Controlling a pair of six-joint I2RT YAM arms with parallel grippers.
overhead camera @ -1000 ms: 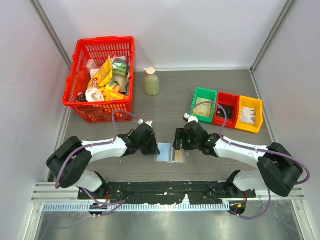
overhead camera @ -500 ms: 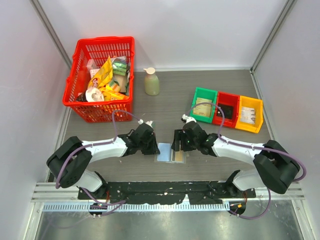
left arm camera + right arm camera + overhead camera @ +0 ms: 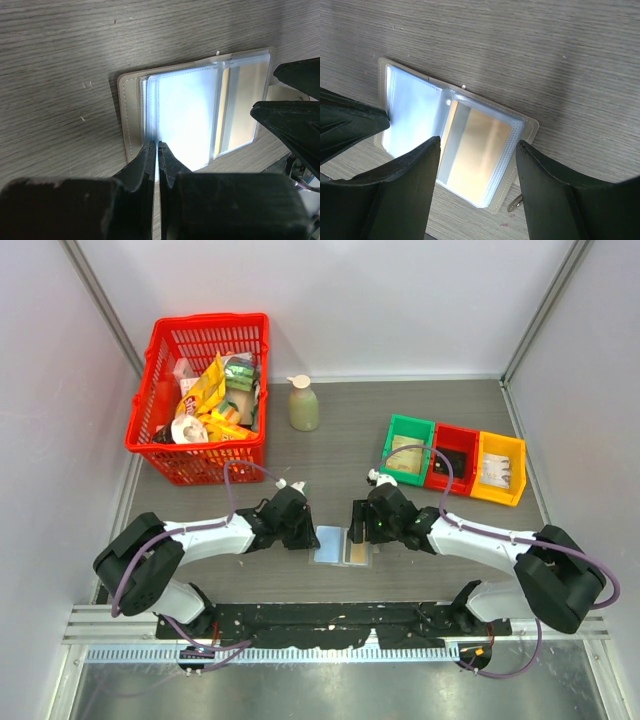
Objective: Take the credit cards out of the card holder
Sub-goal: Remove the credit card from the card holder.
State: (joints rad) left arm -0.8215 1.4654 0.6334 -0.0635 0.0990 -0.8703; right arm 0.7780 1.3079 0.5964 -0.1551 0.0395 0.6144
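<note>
Yellow-orange credit card [image 3: 481, 150]: one. Card holder [image 3: 412, 116]: one, open.

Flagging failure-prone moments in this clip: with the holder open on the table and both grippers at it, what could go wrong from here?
1. The yellow-orange card sits inside a clear sleeve of the card holder. The open right gripper straddles that panel and may close on sleeve and card together, lifting the whole holder.
2. The shut left gripper meets the holder only at one edge, so a pull might slide it or fold it shut.
</note>
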